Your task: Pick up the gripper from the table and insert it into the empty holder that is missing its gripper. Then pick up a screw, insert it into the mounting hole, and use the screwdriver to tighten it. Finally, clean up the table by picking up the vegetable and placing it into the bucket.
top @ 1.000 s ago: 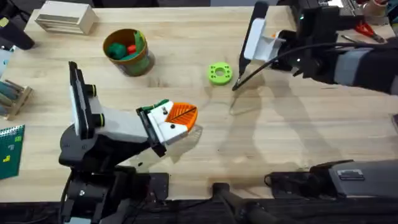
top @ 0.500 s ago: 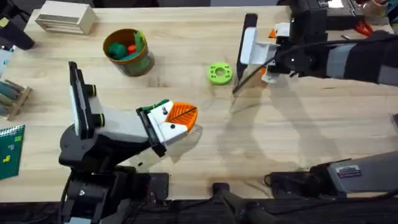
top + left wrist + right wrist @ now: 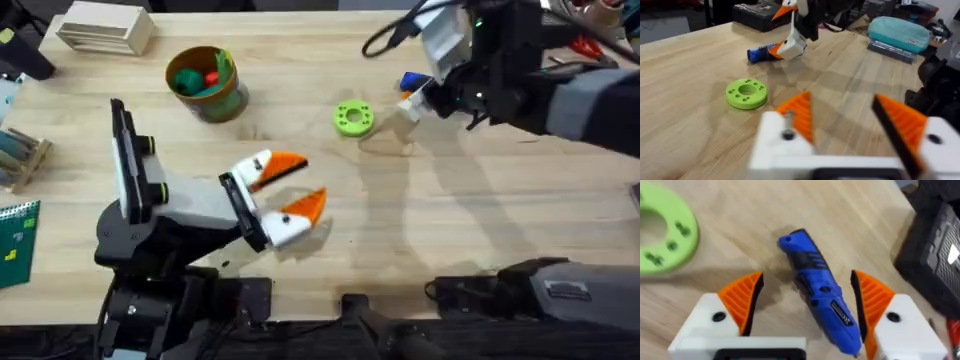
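The screwdriver, stubby with a bright-blue handle, lies on the table at the back right, beside the green disc. My right gripper is open and low over it. One orange-padded finger stands on each side, and neither touches the handle. In the overhead view the right gripper covers most of the screwdriver. My left gripper is open over the table's front middle, with nothing between its orange pads. The olive-yellow bucket stands at the back left, green and red pieces inside. The loose gripper piece, screw and vegetable are out of view.
A beige rectangular box sits at the back left corner. Red-handled scissors and dark equipment lie at the back right. The green disc lies between the two grippers. Small items line the table's left edge.
My left gripper has opened from shut, its orange pads spreading apart. My right arm has turned and come down over the screwdriver.
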`<state>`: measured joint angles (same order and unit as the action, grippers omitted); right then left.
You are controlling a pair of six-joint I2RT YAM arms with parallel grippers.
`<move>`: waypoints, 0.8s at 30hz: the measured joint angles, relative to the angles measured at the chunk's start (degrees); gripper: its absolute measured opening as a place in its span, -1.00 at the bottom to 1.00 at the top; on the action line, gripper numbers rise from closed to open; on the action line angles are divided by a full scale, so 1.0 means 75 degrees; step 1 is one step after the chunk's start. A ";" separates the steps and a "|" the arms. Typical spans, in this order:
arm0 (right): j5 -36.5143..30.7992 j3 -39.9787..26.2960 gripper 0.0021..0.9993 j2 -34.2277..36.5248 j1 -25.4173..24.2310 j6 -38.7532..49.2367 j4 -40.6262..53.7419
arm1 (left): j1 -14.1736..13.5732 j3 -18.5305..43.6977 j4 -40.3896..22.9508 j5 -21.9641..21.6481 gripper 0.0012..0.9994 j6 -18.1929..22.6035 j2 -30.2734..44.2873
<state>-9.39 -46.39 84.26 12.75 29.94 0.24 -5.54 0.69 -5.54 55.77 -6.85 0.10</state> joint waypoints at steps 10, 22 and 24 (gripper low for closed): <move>0.0026 0.0000 0.98 -0.1521 0.0893 -0.1694 0.0633 | 0.0000 0.0000 0.0003 -0.0003 0.97 -0.0021 0.0000; 0.0034 0.0000 0.98 -0.1993 0.1679 -0.2315 0.0665 | 0.0000 0.1208 -0.1284 -0.1125 0.97 -0.1039 0.0252; 0.0032 0.0000 0.98 -0.1993 0.1679 -0.2457 0.0662 | 0.0000 0.1909 -0.2042 -0.1552 0.97 -0.1021 0.0542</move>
<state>-9.15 -46.39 69.32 25.34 11.51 5.21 -5.54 15.00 -20.86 44.13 -14.51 4.16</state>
